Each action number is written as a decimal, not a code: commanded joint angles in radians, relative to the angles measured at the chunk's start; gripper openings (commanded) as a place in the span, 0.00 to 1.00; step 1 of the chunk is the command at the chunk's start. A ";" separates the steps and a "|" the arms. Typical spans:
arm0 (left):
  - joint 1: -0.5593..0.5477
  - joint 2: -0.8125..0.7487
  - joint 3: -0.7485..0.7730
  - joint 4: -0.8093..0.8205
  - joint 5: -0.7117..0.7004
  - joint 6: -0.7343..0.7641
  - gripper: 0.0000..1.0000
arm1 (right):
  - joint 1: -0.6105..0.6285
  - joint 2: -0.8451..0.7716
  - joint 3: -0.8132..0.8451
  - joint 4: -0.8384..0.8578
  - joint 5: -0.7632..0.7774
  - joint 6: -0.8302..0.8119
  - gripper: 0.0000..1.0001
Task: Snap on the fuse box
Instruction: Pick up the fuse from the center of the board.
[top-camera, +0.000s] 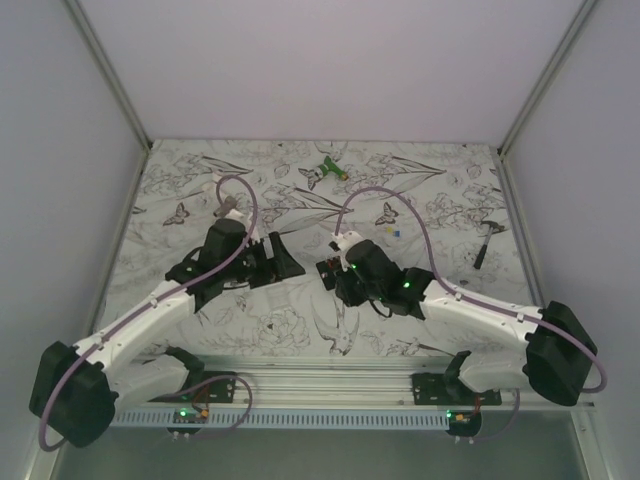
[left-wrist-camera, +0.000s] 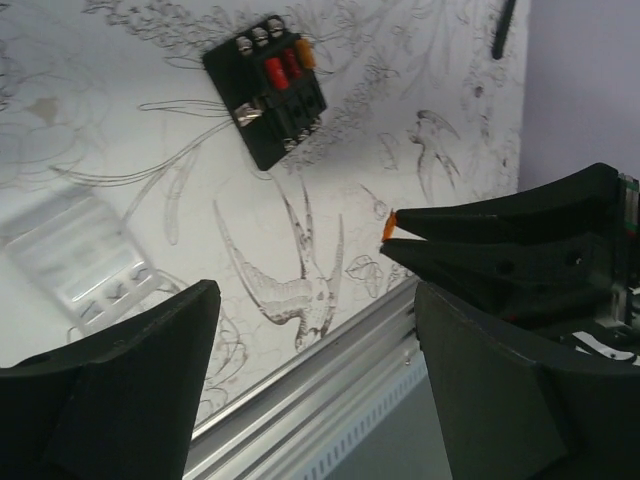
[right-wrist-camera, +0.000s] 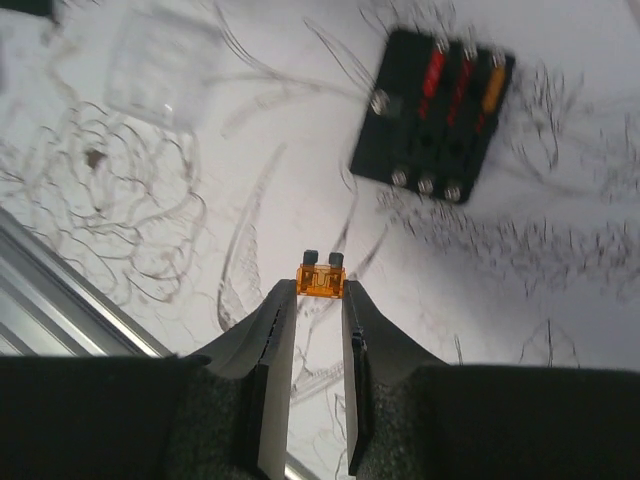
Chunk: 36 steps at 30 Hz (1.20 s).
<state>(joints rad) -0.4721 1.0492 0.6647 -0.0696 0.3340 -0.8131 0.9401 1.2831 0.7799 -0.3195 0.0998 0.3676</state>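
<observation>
Closest to the left wrist lens, the left pincer (left-wrist-camera: 315, 300) stands released, its two broad matt black fingers well apart with nothing between them. Beyond its left finger lies a clear plastic cover (left-wrist-camera: 88, 262), ribbed and glossy, flat on the cloth (left-wrist-camera: 150, 150), which is white with thin line drawings of birds and flowers. Farther out and nearer the middle sits the fuse box (left-wrist-camera: 268, 85), a flat black block resting on the cloth and turned corner-on to this camera. Two red fuses and an orange one are seated along one side, and small silver screws show at its ends. To the right, the right pincer (right-wrist-camera: 318, 300) is clenched on a small translucent orange fuse (right-wrist-camera: 321, 280). It is pinched by its body, with both metal prongs pointing forward, away from the wrist.

What my next move turns on: from the right pincer the box lies ahead and off to the right, apart from the fuse. Its slots run tilted against the line of the prongs. I cannot tell which arm is nearer, but the right one carries the fuse, so I judge it the one to act. I would turn the wrist until the prongs line up with a dark, empty slot before pressing down. Both parts look like hard plastic, so a skewed push would likely jam or slide the box.
</observation>
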 joint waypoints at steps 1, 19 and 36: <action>-0.019 0.027 0.044 0.082 0.104 -0.049 0.79 | 0.009 -0.027 0.043 0.160 -0.078 -0.124 0.19; -0.106 0.136 0.094 0.161 0.084 -0.110 0.29 | 0.009 -0.054 0.024 0.343 -0.170 -0.183 0.20; -0.120 0.149 0.097 0.197 0.077 -0.141 0.20 | 0.009 -0.040 0.003 0.396 -0.213 -0.179 0.19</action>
<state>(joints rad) -0.5827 1.1931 0.7414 0.0933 0.3988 -0.9401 0.9401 1.2427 0.7906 0.0048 -0.0891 0.1944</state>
